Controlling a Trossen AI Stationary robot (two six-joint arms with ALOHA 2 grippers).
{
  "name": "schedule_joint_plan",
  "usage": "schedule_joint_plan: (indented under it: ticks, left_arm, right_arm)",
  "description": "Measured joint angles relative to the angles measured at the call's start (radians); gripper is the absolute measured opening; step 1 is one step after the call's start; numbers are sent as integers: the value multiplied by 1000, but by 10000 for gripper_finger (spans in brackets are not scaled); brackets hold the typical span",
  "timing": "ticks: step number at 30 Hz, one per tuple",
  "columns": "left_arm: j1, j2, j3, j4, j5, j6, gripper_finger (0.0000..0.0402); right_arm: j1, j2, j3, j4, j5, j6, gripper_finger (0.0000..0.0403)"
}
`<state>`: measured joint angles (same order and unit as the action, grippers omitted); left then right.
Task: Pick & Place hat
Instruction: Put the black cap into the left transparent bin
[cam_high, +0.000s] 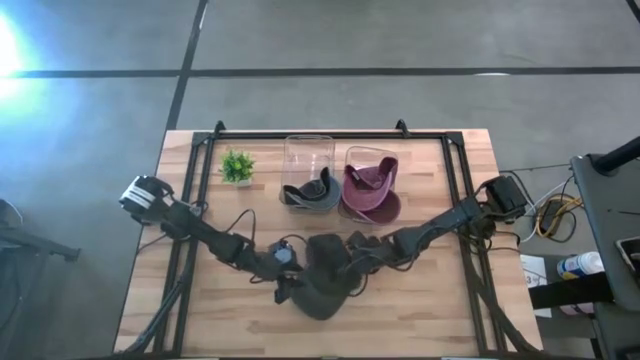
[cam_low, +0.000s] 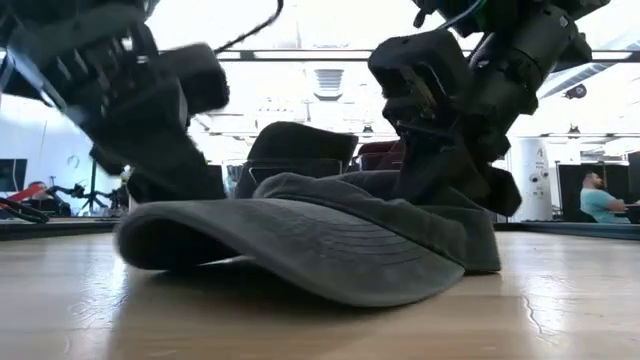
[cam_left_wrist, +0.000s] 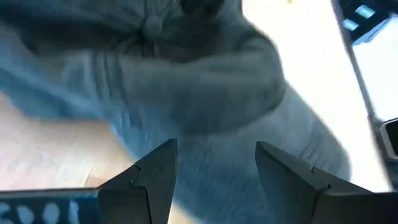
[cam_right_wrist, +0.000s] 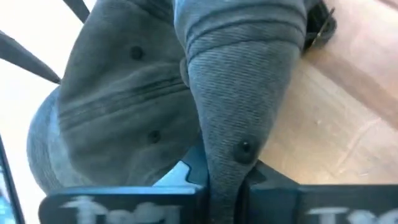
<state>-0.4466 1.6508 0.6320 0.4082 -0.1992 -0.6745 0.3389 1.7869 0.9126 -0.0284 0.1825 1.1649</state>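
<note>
Subject: grey cap (cam_high: 322, 275), lying crown-up on the wooden tabletop (cam_high: 420, 310), near the front middle, brim toward the front edge.
Cap contact: brim and rear band rest on the tabletop in the low view; a fold of the crown is gathered upward on the right arm's side.
Right tool (cam_right_wrist: 225, 180): closed tight on that fold of grey cap fabric; the right wrist view shows cloth pinched between the fingers.
Left tool (cam_left_wrist: 214, 171): fingers half open, holding nothing; it sits just over the cap's left side, with cap fabric filling the gap ahead of the fingers.
Arms: both reach in from the tabletop's side edges and meet at the cap.
Clear bins: two, side by side at the rear of the tabletop; the left bin (cam_high: 308, 160) holds a dark grey cap (cam_high: 312, 192), the right bin (cam_high: 372, 160) a maroon cap (cam_high: 368, 185).
Other items: small green plant (cam_high: 237, 165), left of the bins.
Background: a seated person (cam_low: 600, 195) shows far off in the low view.
</note>
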Motion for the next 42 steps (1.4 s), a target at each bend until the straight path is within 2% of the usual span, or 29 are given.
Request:
schedule_joint_plan:
  ticks: [3,6,8,11,14,17,21,23,25,28,31,34,39,42]
  left_arm:
    - [0,-45,0,-31,-4,1,211]
    - [-2,-129,0,-91,-5,3,211]
    - [-2,-202,0,-158,-5,9,211]
    - [-7,-333,0,-295,-34,10,211]
    - [-26,-476,9,-449,-121,8,211]
    - [-56,-604,13,-561,-261,6,211]
    - [-87,-714,8,-640,-413,17,211]
    - [-89,-729,3,-667,-424,18,211]
    - [-90,-721,3,-672,-413,18,211]
    - [-91,-679,3,-668,-371,12,211]
    - [-91,-612,2,-641,-328,10,211]
    - [-90,-527,2,-525,-284,35,211]
    - [-78,-349,2,-198,-173,133,211]
    - [-56,-243,16,-63,-152,188,211]
  right_arm:
    - [0,-24,30,-57,0,-69,13]
    - [1,-79,102,-200,11,-194,10]
    - [5,-117,180,-357,54,-314,10]
    - [28,-151,347,-618,174,-541,9]
    - [64,-144,527,-821,313,-782,9]
    - [111,-92,674,-929,438,-1016,9]
    - [169,27,781,-1002,505,-1195,9]
    - [194,96,795,-1026,501,-1182,9]
    - [218,168,806,-1044,496,-1094,9]
    - [261,263,841,-1066,430,-978,11]
    - [306,345,903,-1068,371,-961,17]
    - [338,408,971,-1071,354,-914,29]
    - [343,486,1067,-1082,228,-756,62]
    - [348,528,1115,-1094,186,-740,91]
